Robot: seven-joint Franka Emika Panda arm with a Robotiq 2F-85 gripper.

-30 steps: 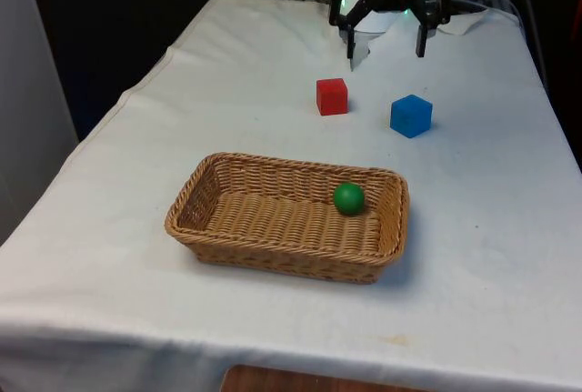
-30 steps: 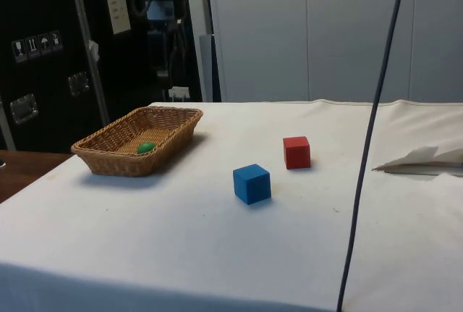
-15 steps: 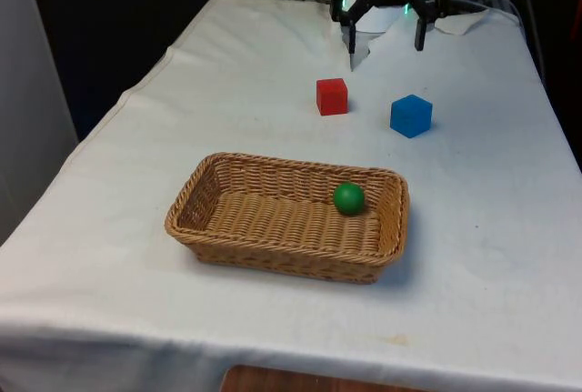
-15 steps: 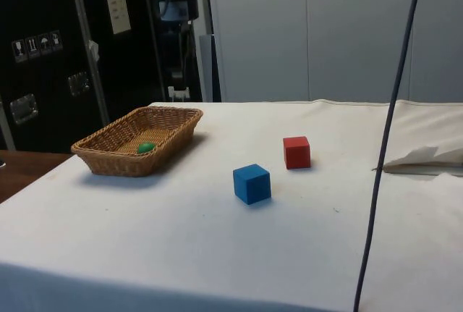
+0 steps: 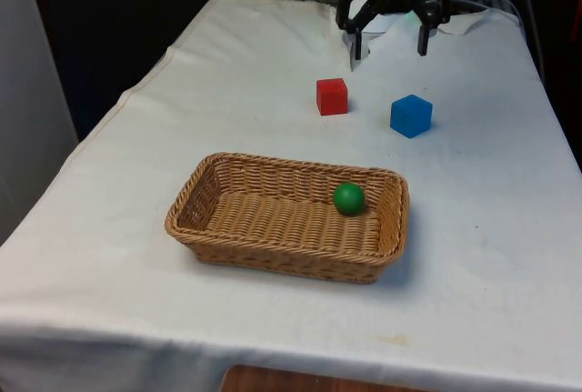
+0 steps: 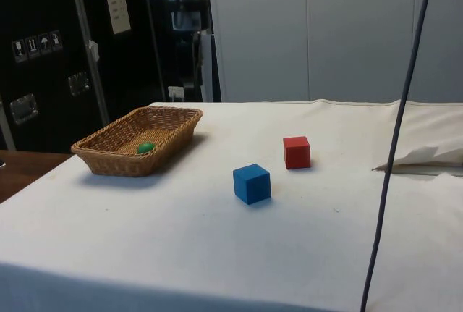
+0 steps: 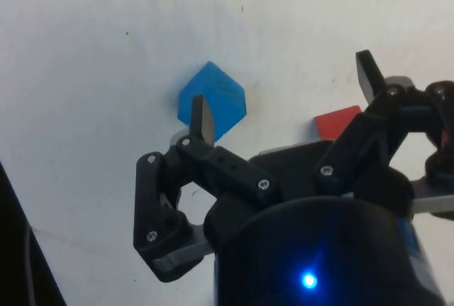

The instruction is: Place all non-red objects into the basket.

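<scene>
A blue cube and a red cube rest on the white cloth beyond the wicker basket. A green ball lies inside the basket, near its end on the front view's right. My gripper hangs open and holds nothing, high above the table between the basket and the cubes. In the wrist view the gripper looks down on the blue cube and the red cube far below; one fingertip overlaps the blue cube in the picture.
A crumpled fold of white material lies at the table's far end beyond the gripper. A dark cable hangs across the side view. The cloth drops off at the table's edges.
The gripper has sunk a little and drifted towards the side view's right, staying open. The cubes, the ball and the basket have not moved.
</scene>
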